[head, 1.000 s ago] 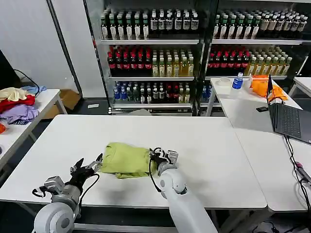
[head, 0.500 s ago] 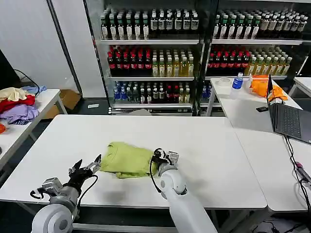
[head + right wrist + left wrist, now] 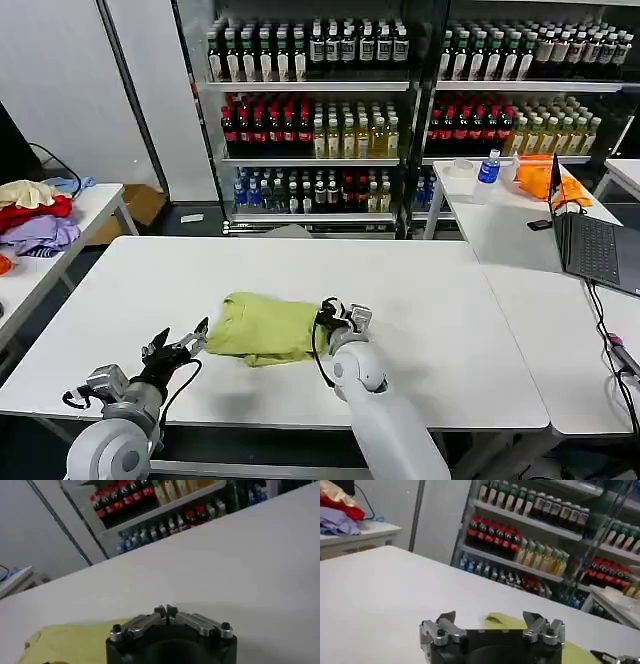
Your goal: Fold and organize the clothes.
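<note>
1. The green T-shirt (image 3: 265, 329) lies bunched in a folded heap on the white worktop (image 3: 420, 290), left of centre in the lower half of the head view.
2. The left gripper (image 3: 178, 346) reaches in from the lower left, its arm angled up toward the shirt's left edge, fingers (image 3: 446, 621) spread wide and holding nothing.
3. The right gripper (image 3: 335, 312) sits at the shirt's right edge, its white arm rising from the bottom centre, fingers (image 3: 165, 612) pressed together.
</note>
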Action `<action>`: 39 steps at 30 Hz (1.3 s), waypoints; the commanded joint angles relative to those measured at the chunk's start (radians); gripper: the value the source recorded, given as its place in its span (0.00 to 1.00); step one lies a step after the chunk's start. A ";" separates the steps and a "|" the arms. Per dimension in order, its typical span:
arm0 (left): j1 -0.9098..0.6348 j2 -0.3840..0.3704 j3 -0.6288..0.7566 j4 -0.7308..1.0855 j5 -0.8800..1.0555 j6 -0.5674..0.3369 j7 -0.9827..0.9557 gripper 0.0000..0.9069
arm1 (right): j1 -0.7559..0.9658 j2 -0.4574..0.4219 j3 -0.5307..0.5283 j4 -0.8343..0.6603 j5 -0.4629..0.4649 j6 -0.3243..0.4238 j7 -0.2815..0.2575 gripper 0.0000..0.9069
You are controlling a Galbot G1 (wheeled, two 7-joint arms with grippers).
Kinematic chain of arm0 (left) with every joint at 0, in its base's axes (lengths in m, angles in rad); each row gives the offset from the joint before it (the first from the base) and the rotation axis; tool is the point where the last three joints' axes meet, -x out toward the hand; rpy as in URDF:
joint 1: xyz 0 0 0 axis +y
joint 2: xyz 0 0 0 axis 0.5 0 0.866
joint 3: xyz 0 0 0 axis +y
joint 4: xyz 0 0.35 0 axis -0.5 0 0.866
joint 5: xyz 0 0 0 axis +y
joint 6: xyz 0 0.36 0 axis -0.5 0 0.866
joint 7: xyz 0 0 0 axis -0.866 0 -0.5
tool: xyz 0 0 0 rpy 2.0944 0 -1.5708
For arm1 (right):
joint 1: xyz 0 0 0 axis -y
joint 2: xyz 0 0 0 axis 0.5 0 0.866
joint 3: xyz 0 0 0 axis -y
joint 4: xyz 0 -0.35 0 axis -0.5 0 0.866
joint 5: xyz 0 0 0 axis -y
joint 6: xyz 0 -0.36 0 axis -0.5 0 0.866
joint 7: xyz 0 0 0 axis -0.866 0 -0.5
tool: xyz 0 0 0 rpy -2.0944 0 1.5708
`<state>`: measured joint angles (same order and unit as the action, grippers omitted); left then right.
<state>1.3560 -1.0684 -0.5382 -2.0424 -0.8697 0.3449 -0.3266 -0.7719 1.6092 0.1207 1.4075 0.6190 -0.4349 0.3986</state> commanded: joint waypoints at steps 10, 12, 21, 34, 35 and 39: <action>-0.025 0.000 0.015 0.018 -0.001 0.004 0.000 1.00 | 0.201 -0.136 0.001 -0.202 -0.109 -0.019 -0.142 0.00; -0.030 -0.001 0.019 0.020 -0.001 0.005 -0.001 1.00 | 0.212 -0.154 0.004 -0.213 -0.114 -0.019 -0.152 0.00; -0.047 -0.006 0.041 0.030 0.003 0.007 -0.001 1.00 | 0.266 -0.222 0.028 -0.307 -0.257 0.033 -0.206 0.00; -0.074 -0.001 0.068 0.039 0.010 0.008 0.001 1.00 | 0.157 -0.259 0.019 -0.126 -0.396 0.248 -0.260 1.00; -0.074 0.002 0.068 0.039 0.014 0.007 0.003 1.00 | 0.139 -0.270 0.020 -0.091 -0.404 0.266 -0.259 1.00; -0.073 0.012 0.071 0.042 0.039 0.002 0.005 1.00 | 0.013 -0.331 0.047 0.087 -0.419 0.297 -0.249 1.00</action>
<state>1.2874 -1.0645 -0.4728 -2.0017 -0.8533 0.3514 -0.3233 -0.5861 1.3790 0.1442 1.2291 0.2892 -0.2991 0.1674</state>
